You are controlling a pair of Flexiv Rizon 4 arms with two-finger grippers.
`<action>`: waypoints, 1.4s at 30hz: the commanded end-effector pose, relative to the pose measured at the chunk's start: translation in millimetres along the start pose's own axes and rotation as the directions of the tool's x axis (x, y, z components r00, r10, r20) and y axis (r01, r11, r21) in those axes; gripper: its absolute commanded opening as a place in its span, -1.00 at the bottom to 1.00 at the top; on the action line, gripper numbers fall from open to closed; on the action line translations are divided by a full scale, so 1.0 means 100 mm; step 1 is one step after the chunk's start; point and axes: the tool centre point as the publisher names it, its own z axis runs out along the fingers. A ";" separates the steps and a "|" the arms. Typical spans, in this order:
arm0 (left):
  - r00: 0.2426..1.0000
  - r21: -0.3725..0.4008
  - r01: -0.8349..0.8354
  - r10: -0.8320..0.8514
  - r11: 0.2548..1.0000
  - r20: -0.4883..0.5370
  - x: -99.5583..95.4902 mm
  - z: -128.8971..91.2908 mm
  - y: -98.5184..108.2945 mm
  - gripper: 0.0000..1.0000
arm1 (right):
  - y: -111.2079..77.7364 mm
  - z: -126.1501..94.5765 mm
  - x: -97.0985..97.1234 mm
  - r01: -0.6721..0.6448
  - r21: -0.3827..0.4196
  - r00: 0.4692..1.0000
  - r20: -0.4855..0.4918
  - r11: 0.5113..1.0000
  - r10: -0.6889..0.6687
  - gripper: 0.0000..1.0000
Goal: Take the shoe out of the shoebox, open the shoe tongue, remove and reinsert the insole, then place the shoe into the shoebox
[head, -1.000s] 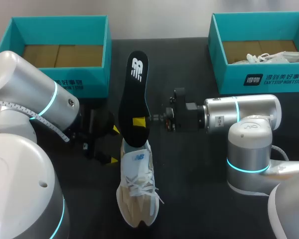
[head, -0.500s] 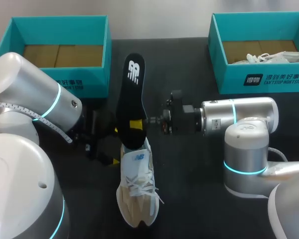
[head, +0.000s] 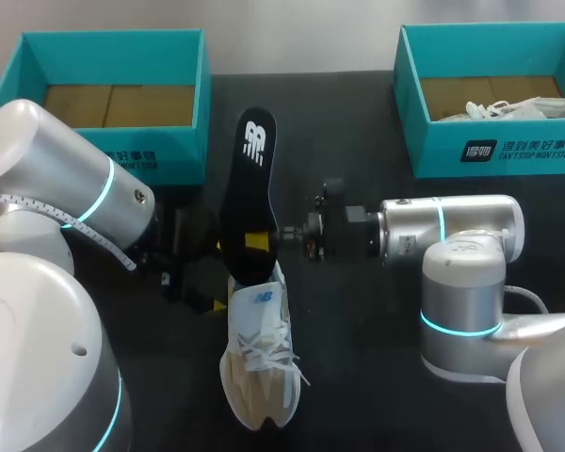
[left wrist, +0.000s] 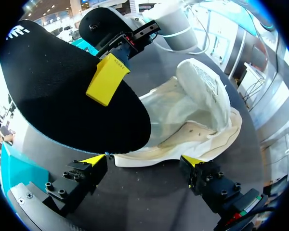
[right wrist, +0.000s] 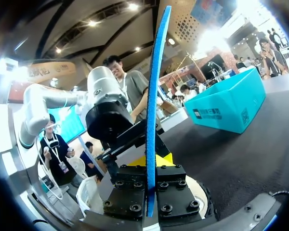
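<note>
Lying toe-first nearest the head camera, the white shoe point(head: 259, 363) rests on the black table point(head: 358, 358), laces up. Just beside its heel, the left gripper point(head: 215, 275) is spread wide and holds nothing; the shoe's side lies ahead of its fingers. Above the heel opening, the black insole point(head: 250, 193) stands on edge, blue underside showing in the right wrist view. The right gripper point(head: 259, 240) is clamped across its lower part from both faces. Farthest back stand two teal boxes, left point(head: 184, 113) and right point(head: 508, 141).
</note>
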 end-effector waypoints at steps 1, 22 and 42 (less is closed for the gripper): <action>1.000 0.000 -0.001 0.001 1.000 0.000 0.01 -0.01 0.01 1.00 | 0.00 0.03 0.00 0.006 0.002 1.000 0.010 1.000 -0.006 -1.00; 1.000 0.000 -0.001 0.001 1.000 0.000 0.01 -0.01 0.01 1.00 | -0.12 -0.07 0.03 0.003 -0.042 0.996 0.087 0.999 0.000 -1.00; 1.000 0.000 -0.001 0.001 1.000 0.000 0.01 -0.01 0.01 1.00 | -0.28 -0.05 -0.01 -0.041 -0.085 0.994 0.099 0.996 0.050 -1.00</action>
